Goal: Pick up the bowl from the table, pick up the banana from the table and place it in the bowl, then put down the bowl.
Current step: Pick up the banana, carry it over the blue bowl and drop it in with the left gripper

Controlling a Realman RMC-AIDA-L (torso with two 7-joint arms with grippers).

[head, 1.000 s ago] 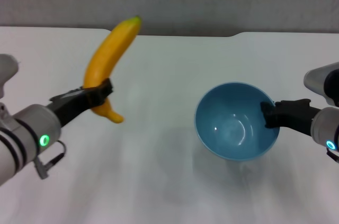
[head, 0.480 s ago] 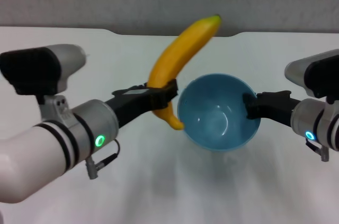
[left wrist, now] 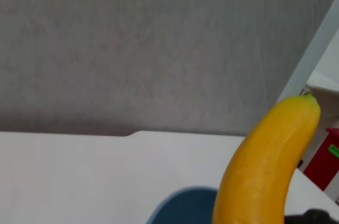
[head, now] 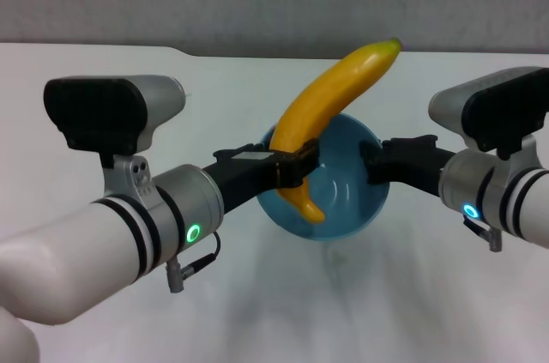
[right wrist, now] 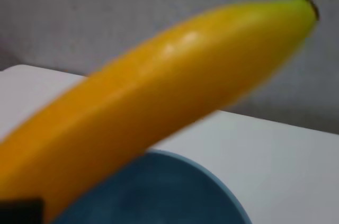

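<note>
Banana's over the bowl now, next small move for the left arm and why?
Probably lower it a little, then open. The left gripper holds the banana near its lower end, that end already dipping inside the bowl, which the right gripper holds by its rim above the table. Most of the banana sticks up past the rim, so releasing now risks it tipping out.

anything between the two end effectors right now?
Head view: the bowl, gripped at its rim by the right end effector, and the banana, held by the left end effector, lower end over the bowl.

Banana (head: 330,97) yellow-orange, dark tip; bowl (head: 352,200) light blue; table (head: 214,105) plain white.
</note>
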